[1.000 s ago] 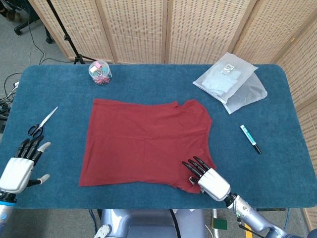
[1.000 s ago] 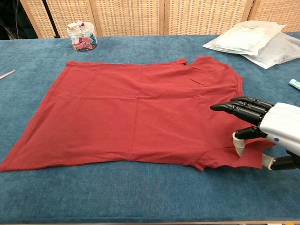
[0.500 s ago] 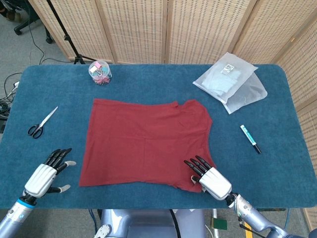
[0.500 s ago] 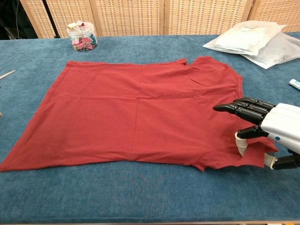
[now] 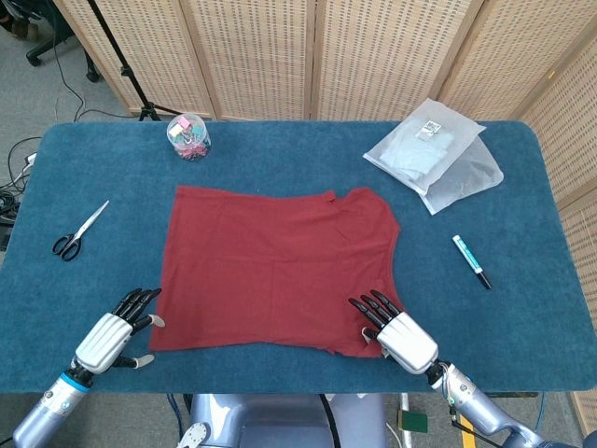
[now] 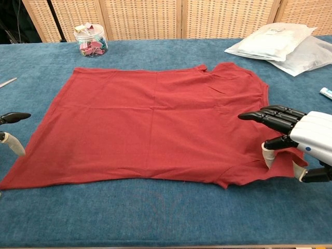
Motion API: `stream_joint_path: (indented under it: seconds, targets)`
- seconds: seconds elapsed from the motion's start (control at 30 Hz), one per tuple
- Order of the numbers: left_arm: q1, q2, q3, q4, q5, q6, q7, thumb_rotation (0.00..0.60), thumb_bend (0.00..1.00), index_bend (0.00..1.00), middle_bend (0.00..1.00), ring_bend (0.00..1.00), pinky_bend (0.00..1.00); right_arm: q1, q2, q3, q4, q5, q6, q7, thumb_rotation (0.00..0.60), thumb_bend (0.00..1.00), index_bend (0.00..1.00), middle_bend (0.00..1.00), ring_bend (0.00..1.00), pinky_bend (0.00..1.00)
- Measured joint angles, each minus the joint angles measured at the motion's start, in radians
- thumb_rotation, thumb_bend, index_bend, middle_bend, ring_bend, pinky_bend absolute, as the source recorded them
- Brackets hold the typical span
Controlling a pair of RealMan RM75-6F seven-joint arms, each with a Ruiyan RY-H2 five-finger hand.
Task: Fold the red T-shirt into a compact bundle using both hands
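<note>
The red T-shirt lies spread flat in the middle of the blue counter, its hem toward the left edge and its neck and sleeves toward the right. No fold has been made yet, so the step in hand looks like taking hold of the near edge with both hands.

The right hand sits at the shirt's near right corner by the front edge of the counter. In the chest view its dark fingers reach out over the cloth while the thumb dips to the sleeve edge; it holds the sleeve edge pinched between thumb and finger. The left hand hovers just beside the near left corner of the shirt, released, fingers spread, not touching the cloth.

To do this well, I judge each hand should pinch a corner of the near edge, thumb under and fingers over, and both should lift together and carry the edge evenly toward the back edge of the counter. Thin cloth will likely sag and wrinkle if one hand leads.

The scissors at the left edge, the jar of clips at the back, the plastic packets at the back right corner and the marker all lie well apart from the shirt.
</note>
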Motion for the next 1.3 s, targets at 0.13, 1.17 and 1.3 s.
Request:
stream_joint_path:
  seconds: [0.13, 1.17, 1.3]
  targets:
    - [-0.005, -0.01, 0.002, 0.009, -0.01, -0.005, 0.005, 0.6, 0.0, 0.41, 0.0, 0.0, 0.0, 0.001, 0.001, 0.0, -0.001, 0.002, 0.001, 0.0, 0.6, 0.76, 0.56, 0.03, 0.0, 0.01]
    - [-0.054, -0.037, -0.007, 0.007, -0.048, -0.026, 0.034, 0.6, 0.2, 0.42, 0.0, 0.0, 0.0, 0.004, 0.002, 0.0, -0.001, 0.015, 0.001, -0.008, 0.6, 0.81, 0.56, 0.03, 0.0, 0.01]
    - [-0.056, -0.034, -0.008, 0.004, -0.05, -0.021, 0.032, 0.6, 0.2, 0.42, 0.0, 0.0, 0.0, 0.004, 0.002, 0.0, -0.001, 0.018, -0.002, -0.007, 0.6, 0.81, 0.56, 0.03, 0.0, 0.01]
